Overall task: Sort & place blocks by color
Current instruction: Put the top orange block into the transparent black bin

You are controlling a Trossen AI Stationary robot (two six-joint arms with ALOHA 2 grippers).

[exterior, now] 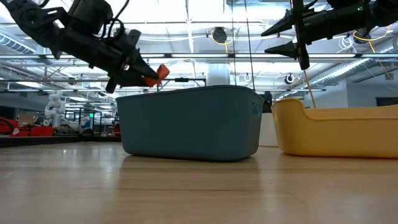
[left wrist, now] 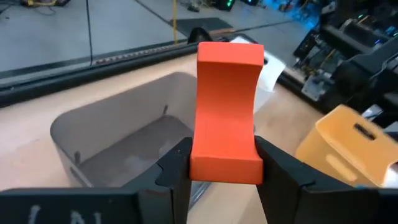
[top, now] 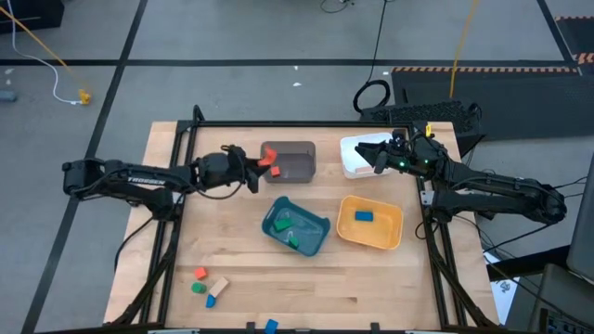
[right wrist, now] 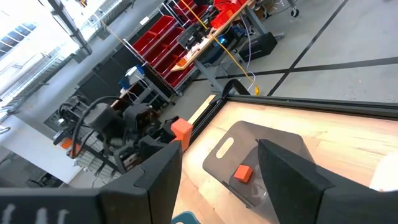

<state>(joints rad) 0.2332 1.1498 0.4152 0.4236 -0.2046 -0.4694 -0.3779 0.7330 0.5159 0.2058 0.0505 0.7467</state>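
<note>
My left gripper (top: 260,169) is shut on an orange block (top: 269,160) that has one hollowed side, and holds it above the left rim of the grey tray (top: 295,165). One orange cube (right wrist: 242,173) lies inside that tray. My right gripper (top: 376,156) hovers open over the white tray (top: 353,162) and touches nothing. Green blocks (top: 290,232) lie in the teal tray (top: 320,227) and a blue one (top: 363,216) in the yellow tray (top: 390,232). Loose orange (top: 200,273), green (top: 197,289), wood (top: 221,284) and blue (top: 210,300) blocks rest on the table's near left. My left gripper pinches the orange block's lower end (left wrist: 225,163) between its two fingers (left wrist: 177,167), one on each side face. The fingers come slanting down from the table's left. The block is lifted clear above the grey tray (left wrist: 118,140) and sticks out forward past the fingertips.
Another blue block (top: 270,326) sits at the table's near edge. The teal tray and the yellow tray stand mid-table, near the grey one. A black frame (top: 278,122) runs along the far and side edges. Bare wood (top: 371,288) spreads across the near right.
</note>
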